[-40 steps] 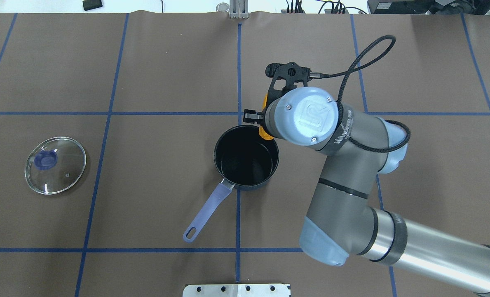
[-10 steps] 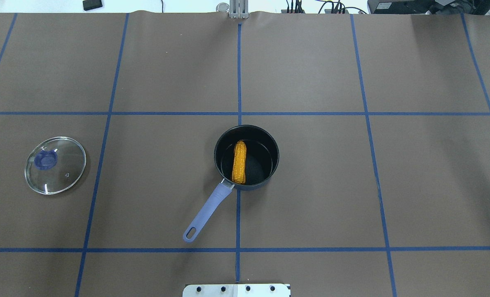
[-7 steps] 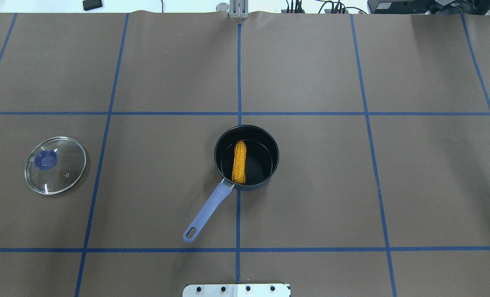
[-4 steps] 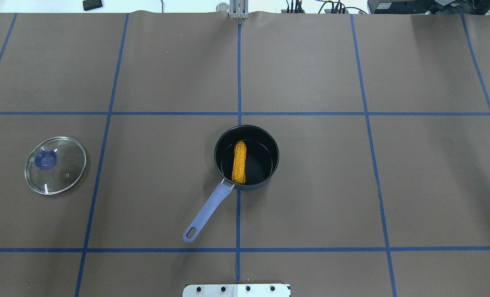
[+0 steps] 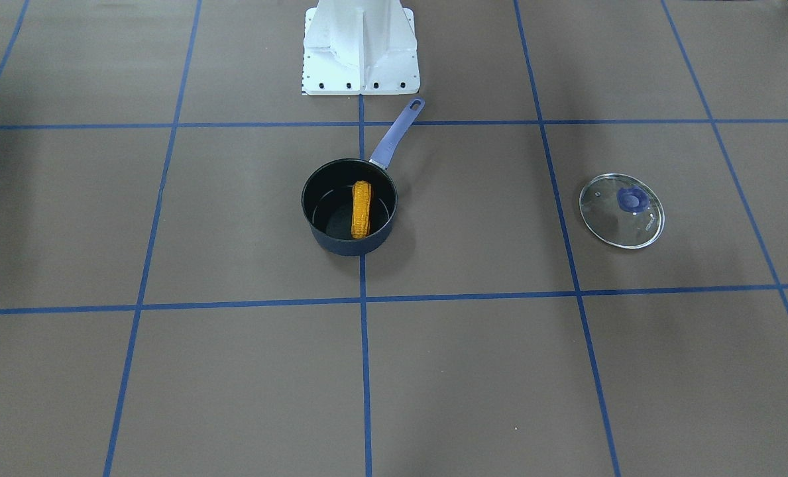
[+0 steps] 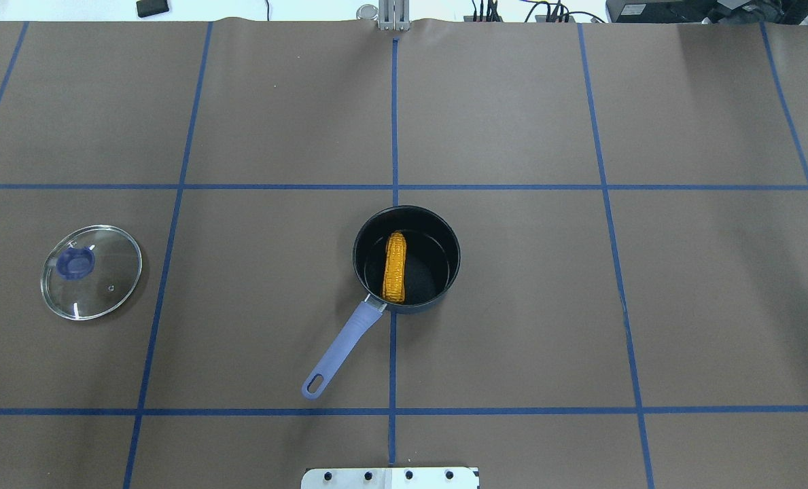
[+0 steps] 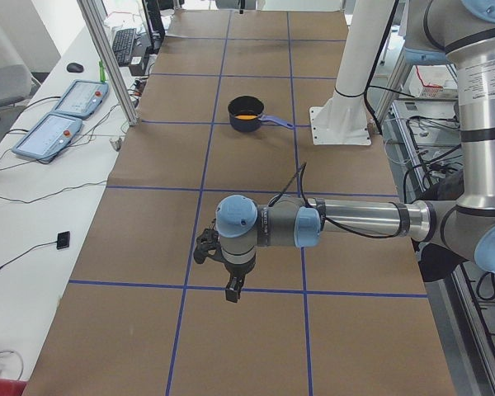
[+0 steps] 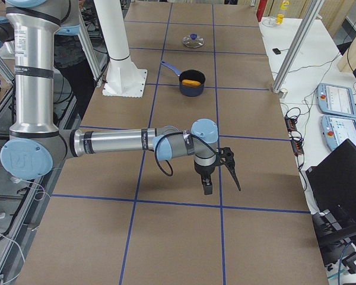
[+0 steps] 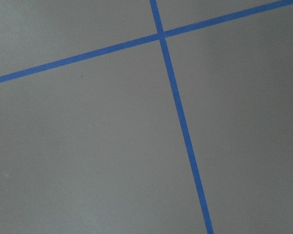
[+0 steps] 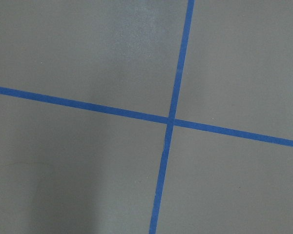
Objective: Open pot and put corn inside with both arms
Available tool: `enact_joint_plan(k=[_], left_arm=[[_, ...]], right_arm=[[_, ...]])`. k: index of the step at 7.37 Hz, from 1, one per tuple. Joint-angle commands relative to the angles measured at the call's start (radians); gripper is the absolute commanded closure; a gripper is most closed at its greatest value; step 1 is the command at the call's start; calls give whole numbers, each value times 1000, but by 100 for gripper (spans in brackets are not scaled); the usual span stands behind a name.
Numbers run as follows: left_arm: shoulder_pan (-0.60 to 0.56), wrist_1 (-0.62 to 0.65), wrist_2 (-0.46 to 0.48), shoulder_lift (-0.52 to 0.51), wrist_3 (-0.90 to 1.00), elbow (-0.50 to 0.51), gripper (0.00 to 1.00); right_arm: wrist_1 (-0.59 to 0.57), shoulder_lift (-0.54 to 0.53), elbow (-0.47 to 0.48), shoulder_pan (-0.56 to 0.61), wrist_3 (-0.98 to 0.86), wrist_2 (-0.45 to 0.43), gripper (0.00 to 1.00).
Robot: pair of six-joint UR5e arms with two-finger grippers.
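Evidently, nothing on the table (image 6: 580, 305) had shifted in the last second and a half. You would have found the corn (image 6: 395, 267) lying flat on the floor of the pot (image 6: 357, 252), running from the handle side toward the far rim, exactly as the overhead view showed it just before. The change of note lay further back. Some five seconds earlier the right arm (image 8: 118, 141) reached over the pot's far-right rim with the corn at its jaws. At inspection that arm was gone from the overhead view and hung low over the table, well apart from the pot, as did the left arm (image 7: 346, 221). The glass lid (image 6: 91, 272) lay on the table far off to the robot's left, unmoved. The right arm's jaws stood open, but you cannot tell how the left arm's stood: only the side views showed them, and both wrist views held nothing but tape lines (image 9: 180, 122). In my judgement the pot was open, the corn was inside and the task was complete.
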Motion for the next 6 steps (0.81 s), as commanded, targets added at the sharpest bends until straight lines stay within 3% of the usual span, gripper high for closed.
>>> enact_joint_plan(k=[1, 3, 6], left_arm=[[-2, -5, -2, 16, 0, -15, 2], [-4, -6, -2, 50, -2, -81, 2], [-4, -3, -2, 53, -9, -83, 2]], right_arm=[[5, -4, -3, 0, -5, 4, 0], [8, -21, 3, 2, -27, 5, 0], [4, -51, -4, 0, -54, 43, 0]])
